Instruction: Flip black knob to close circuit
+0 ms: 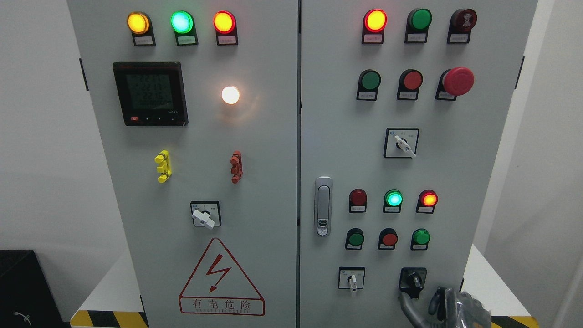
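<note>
- Head view: the black knob (412,279) sits low on the cabinet's right door (478,159), directly right of the white-handled selector (351,279) and below the row of three small push buttons (388,238).
- Right hand (444,307) rises just below-right of the black knob, fingers loosely apart, one fingertip touching the black knob's lower edge, gripping nothing.
- Likely stiff, detented, rigid plastic; pinch its raised centre bar and twist.
- Left hand unseen.

Right hand (448,307) cropped below.
</note>
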